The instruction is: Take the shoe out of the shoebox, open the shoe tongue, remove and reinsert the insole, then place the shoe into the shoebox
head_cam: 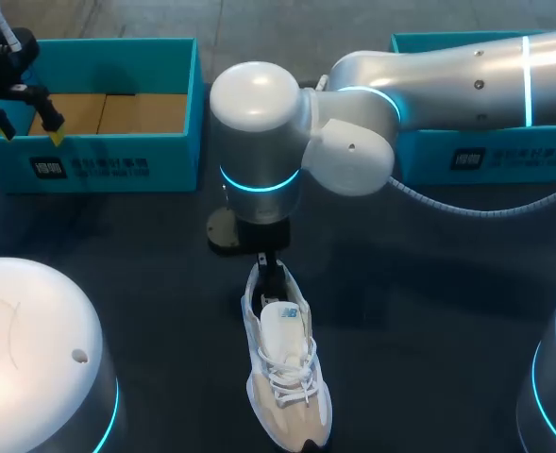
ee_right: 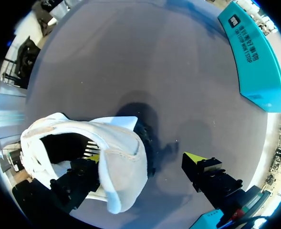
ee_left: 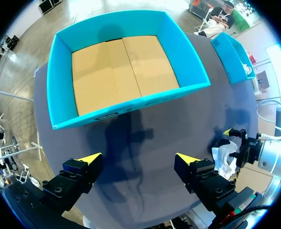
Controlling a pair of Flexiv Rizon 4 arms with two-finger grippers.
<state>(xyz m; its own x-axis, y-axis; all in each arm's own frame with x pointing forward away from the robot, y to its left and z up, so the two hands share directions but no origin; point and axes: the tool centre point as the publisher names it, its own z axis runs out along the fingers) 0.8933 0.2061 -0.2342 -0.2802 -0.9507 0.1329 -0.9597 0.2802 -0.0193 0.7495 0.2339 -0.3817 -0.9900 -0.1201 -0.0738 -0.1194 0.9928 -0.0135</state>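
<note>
Shoe [head_cam: 282, 377] lies on the table [head_cam: 429, 311] at mid front edge, toe toward the front edge, heel toward the back.
Left box [head_cam: 117, 160] sits at the back-left corner and right box [head_cam: 504, 156] at the back-right corner, well apart.
Right arm [head_cam: 429, 85] comes in from the right, in front of the right box, to the table's middle. Right gripper [head_cam: 270, 262] is at the shoe's heel: one finger inside the collar, the other outside behind it, not touching.
Left gripper [head_cam: 29, 127] hangs over the left box's front-left corner, fingers apart, nothing between them.
</note>
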